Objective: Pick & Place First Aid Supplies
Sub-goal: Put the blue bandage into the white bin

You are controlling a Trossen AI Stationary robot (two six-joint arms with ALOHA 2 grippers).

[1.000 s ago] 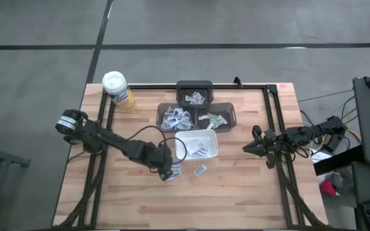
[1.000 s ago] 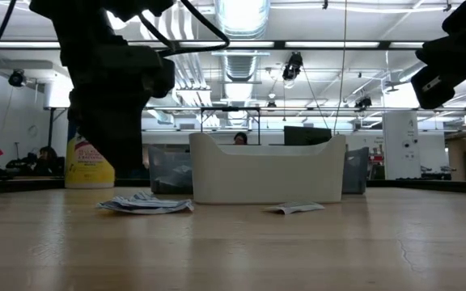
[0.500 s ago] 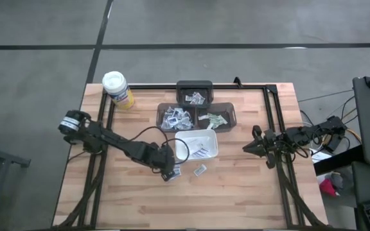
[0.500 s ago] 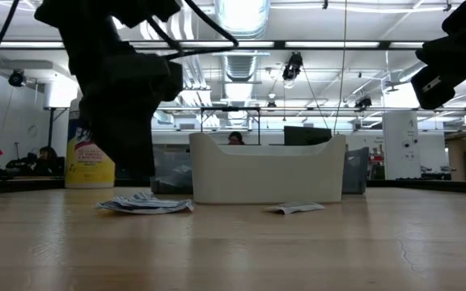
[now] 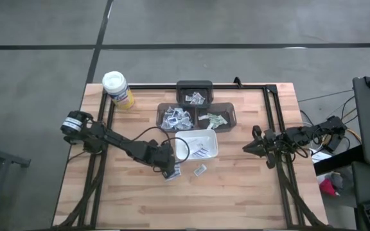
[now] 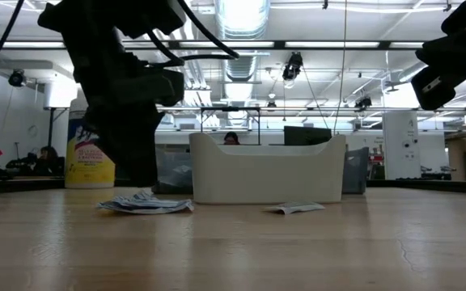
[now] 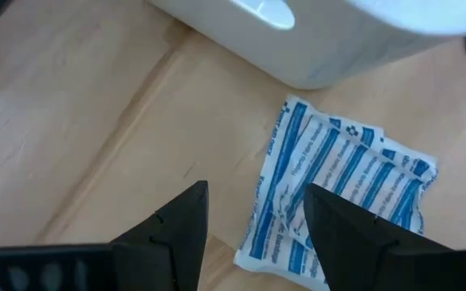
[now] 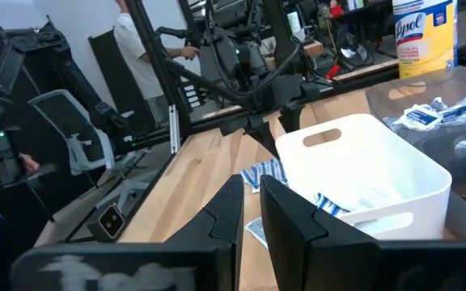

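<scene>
Left gripper (image 5: 169, 171) sat just off the front-left corner of the white tray (image 5: 213, 151), jaws about half open, nothing held. The wrist view showed its fingers (image 7: 176, 230) straddling the near edge of a small stack of blue-striped packets (image 7: 340, 194) lying flat on the table right against the tray's wall.

To do this pick well, I'd judge: centre the jaws over the stack rather than its edge, drop until the tips meet the wood, and close across the narrow side so the top packet doesn't slide off the ones below. The stack looked fanned, so a single clean grab may take only part of it. Keep clear of the tray wall — the outer finger had little room there.

Arm pose: left arm stretched from the table's left edge toward the tray, wrist pitched steeply down over the stack.

A lone packet (image 5: 200, 170) lay in front of the tray, a little right of the stack; more sat inside the tray and in the dark bins (image 5: 198, 115) behind it.

Right gripper (image 5: 250, 147) waited well right of the tray — fingers nearly closed, empty.
</scene>
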